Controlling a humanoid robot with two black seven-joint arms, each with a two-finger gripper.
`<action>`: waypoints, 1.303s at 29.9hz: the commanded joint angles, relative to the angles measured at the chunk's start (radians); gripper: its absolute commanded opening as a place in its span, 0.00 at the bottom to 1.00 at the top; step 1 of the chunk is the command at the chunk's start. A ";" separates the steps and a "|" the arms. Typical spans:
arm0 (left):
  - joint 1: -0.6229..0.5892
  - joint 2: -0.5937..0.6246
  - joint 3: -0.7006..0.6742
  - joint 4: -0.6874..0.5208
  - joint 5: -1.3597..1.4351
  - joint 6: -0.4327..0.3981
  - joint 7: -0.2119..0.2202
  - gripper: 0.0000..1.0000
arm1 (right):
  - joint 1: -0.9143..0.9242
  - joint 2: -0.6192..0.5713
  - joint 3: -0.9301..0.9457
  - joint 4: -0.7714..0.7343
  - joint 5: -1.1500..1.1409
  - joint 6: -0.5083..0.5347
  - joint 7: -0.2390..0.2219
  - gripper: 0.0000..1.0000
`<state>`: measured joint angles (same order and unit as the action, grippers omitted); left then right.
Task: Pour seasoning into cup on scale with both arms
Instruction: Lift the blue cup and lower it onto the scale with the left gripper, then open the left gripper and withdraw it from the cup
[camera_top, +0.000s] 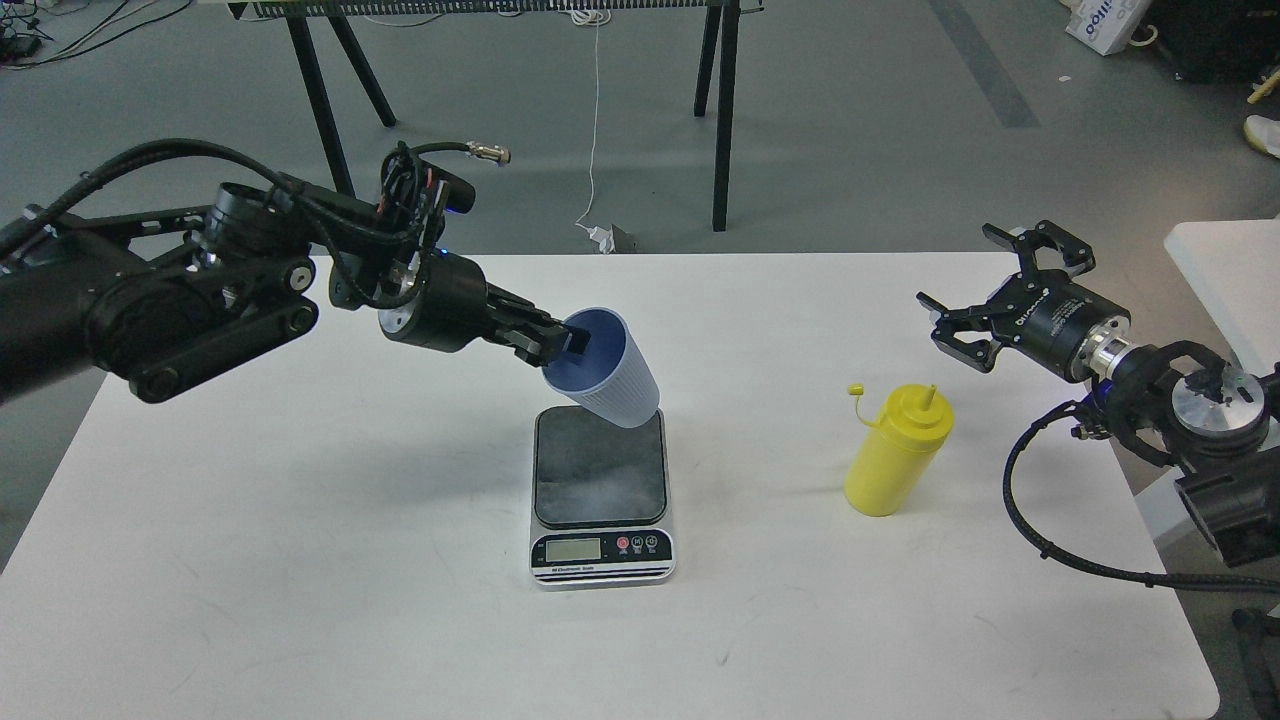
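A: How is the left arm set?

B: It comes in from nine o'clock and reaches across the white table toward the centre. The left jaws are pinched on the rim of the cup, one finger inside the mouth and the rest outside.

A: And the cup?

B: It is light blue with fine ribs, tilted with its mouth toward ten o'clock. Its base sits at the far, twelve o'clock edge of the scale; I cannot tell whether it touches the plate. What shows of the inside looks bare blue, but the bottom is hidden.

A: The right arm?

B: It enters from three o'clock, wrist raised above the table's right edge. The right jaws are spread wide and grip nothing.

A: Where is the seasoning?

B: Upright on the table at three o'clock from the scale, well apart from it, and at about seven o'clock from the right jaws. Its nozzle is uncovered and the small tethered cap hangs out at ten o'clock from the bottle top.

A: Any writing?

B: The scale's silver front strip carries a blank display, round buttons and a line of print too small to read. The right wrist has white lettering, also illegible.
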<state>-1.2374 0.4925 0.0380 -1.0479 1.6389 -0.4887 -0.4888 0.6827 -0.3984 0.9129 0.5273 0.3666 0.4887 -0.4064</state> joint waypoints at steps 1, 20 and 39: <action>0.010 -0.023 0.039 0.017 0.025 0.000 0.000 0.01 | 0.000 -0.004 0.001 -0.001 0.000 0.000 0.000 0.98; 0.070 -0.035 0.045 0.022 0.056 0.000 0.000 0.09 | 0.000 -0.004 0.001 -0.003 0.000 0.000 0.000 0.98; 0.066 -0.026 -0.009 0.008 -0.161 0.000 0.000 0.86 | -0.002 -0.004 -0.011 0.000 0.000 0.000 -0.003 0.98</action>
<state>-1.1610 0.4618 0.0630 -1.0401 1.5425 -0.4887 -0.4887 0.6813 -0.4017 0.9075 0.5258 0.3666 0.4887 -0.4080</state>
